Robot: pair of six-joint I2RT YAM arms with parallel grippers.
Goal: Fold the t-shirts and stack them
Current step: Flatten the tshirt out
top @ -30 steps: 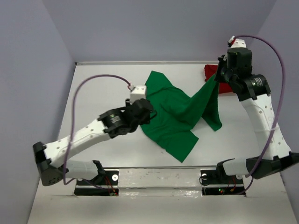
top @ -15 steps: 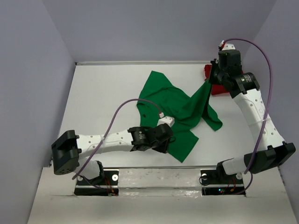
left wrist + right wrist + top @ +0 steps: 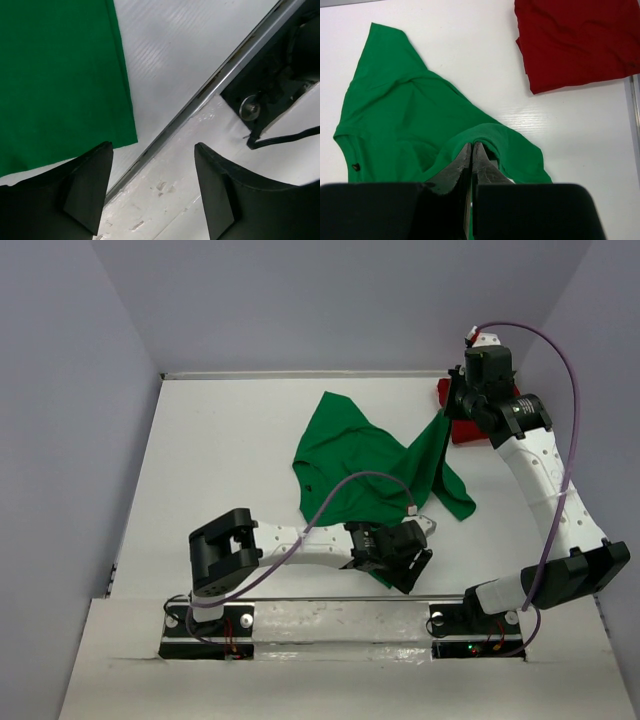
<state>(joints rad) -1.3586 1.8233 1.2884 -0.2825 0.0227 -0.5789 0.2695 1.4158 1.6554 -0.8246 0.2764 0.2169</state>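
Note:
The green t-shirt (image 3: 365,465) lies crumpled mid-table, one edge lifted up to the right. My right gripper (image 3: 447,416) is shut on that lifted edge and holds it above the table; in the right wrist view the cloth (image 3: 395,125) drapes from the closed fingertips (image 3: 471,146). The dark red t-shirt (image 3: 462,412) lies folded at the far right, also seen in the right wrist view (image 3: 575,42). My left gripper (image 3: 413,570) is open and empty, low at the shirt's near corner (image 3: 60,90), by the table's front edge.
A metal rail (image 3: 210,90) runs along the table's front edge, with the right arm's base mount (image 3: 470,625) in front of it. Purple walls enclose the table on the left, back and right.
My left arm has swung from the shirt's left side toward the front, to the shirt's near corner, gripper open. My right gripper has shifted slightly left and down, still holding the green edge.

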